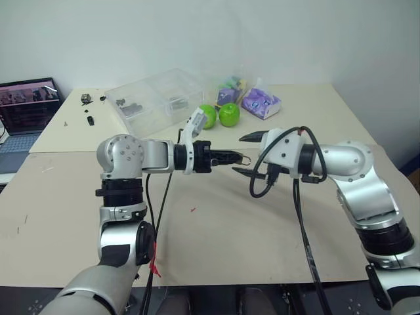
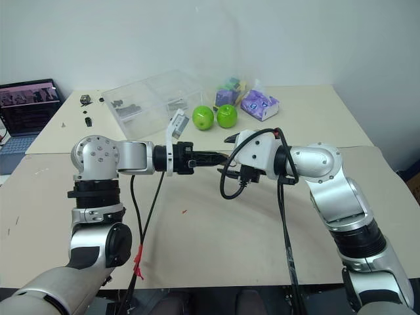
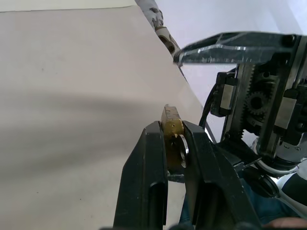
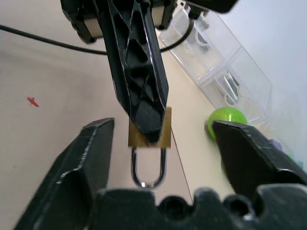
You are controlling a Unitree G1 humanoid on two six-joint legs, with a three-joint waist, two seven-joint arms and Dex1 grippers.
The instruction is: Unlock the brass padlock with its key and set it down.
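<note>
Right wrist view: left gripper [image 4: 146, 132] pinches the brass padlock [image 4: 165, 134] above the bench [image 1: 216, 230], between the right gripper's [image 4: 160, 143] wide-spread fingers.

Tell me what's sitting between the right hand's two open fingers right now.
The brass padlock, gripped by the left hand above the table, shackle toward the right hand; seen in the right wrist view.

Both silver arms are raised in front of the body, forearms turned inward so the grippers meet nose to nose. The left gripper [image 1: 231, 158] points toward the robot's right, its two black fingers clamped together. The right gripper [image 4: 156, 158] faces it, angled slightly downward, its black fingers [image 4: 81, 167] spread wide apart.
</note>
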